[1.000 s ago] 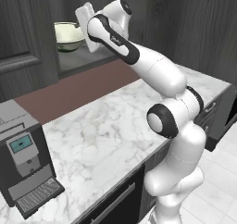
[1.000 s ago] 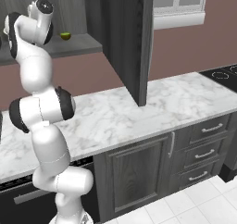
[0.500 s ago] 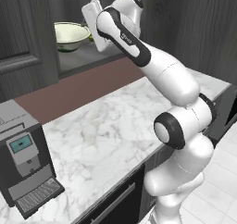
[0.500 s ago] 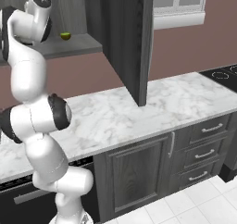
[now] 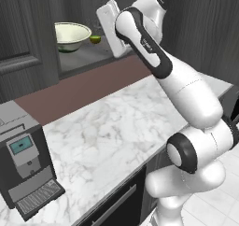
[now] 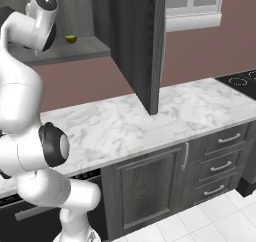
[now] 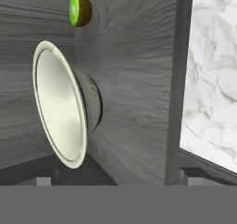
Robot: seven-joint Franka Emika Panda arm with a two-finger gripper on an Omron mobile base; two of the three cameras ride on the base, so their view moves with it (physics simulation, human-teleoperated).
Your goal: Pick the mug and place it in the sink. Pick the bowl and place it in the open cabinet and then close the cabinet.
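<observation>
In the left base view we are looking at the bowl (image 5: 71,35) sitting on the shelf of the open cabinet (image 5: 28,29), with a small green halved fruit (image 5: 95,39) just beside the bowl on its right. Our arm is reaching up toward that shelf, and the hand (image 5: 110,28) is hovering near the bowl, to the right of it and clear of its rim. Since the bowl is already resting inside the cabinet, we are judging that the placing step is done and the closing step is in hand.

In the right base view we are seeing the cabinet door (image 6: 136,41) standing wide open, edge-on to us, well to the right of the bowl's shelf, where the green fruit (image 6: 70,38) is showing. The next move is calling for us to draw the hand out of the cabinet, swing it round behind that door and push the door toward the shelf.

In the hand view we are facing the bowl (image 7: 62,102) on the wood-grain shelf, with the fruit (image 7: 78,9) beyond it and the marble surface (image 7: 210,70) past the shelf edge. The fingertips are barely showing at the bottom, perhaps as two dark stubs, but we are taking the fingers to be spread apart and holding nothing, with the bowl lying a little ahead of them, untouched.
</observation>
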